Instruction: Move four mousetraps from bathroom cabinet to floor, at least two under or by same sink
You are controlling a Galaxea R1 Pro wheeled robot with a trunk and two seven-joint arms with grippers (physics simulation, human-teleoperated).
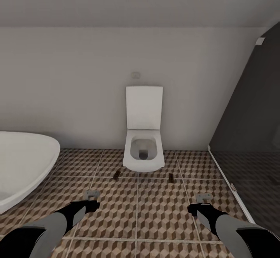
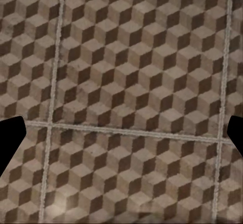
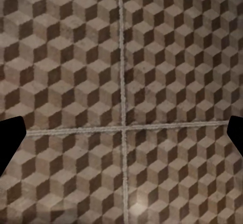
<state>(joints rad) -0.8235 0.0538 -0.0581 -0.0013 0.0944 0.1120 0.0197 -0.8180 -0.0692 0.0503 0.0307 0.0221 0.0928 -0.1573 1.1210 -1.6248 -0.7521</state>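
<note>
Brown-beige cube-pattern tile, the bathroom floor (image 1: 163, 211), covers the lower half of the head view, thin grey grout lines between the tiles. White toilet (image 1: 143, 149) sits centre frame against the back wall, lid up, bowl open. White bathtub (image 1: 23, 164) curves in at the left edge. Dark glass panel (image 1: 249, 141) runs down the right side, white strip along its base.

Two mousetraps lie flat on the floor. One mousetrap (image 1: 116, 175) is just left of the toilet's front, slightly tilted. The other mousetrap (image 1: 171, 178) is just right of the toilet's front. Both are tiny and dark; no detail is readable on them. They are well apart from each other, toilet front between them, both on the tile row ahead of the arms.

Left gripper (image 1: 91, 194) is at lower left of the head view, right gripper (image 1: 203, 198) at lower right, both pointing down over bare tile, short of the traps.

Left wrist view: left gripper (image 2: 121, 133) spread wide, black fingertips (image 2: 10, 143) at opposite frame edges, nothing between them but tile (image 2: 131, 82) and a grout crossing.

Right wrist view: right gripper (image 3: 121, 133) is likewise spread wide, fingertips (image 3: 9, 143) at the frame edges, empty, grout cross on tile (image 3: 172, 72) near centre.
</note>
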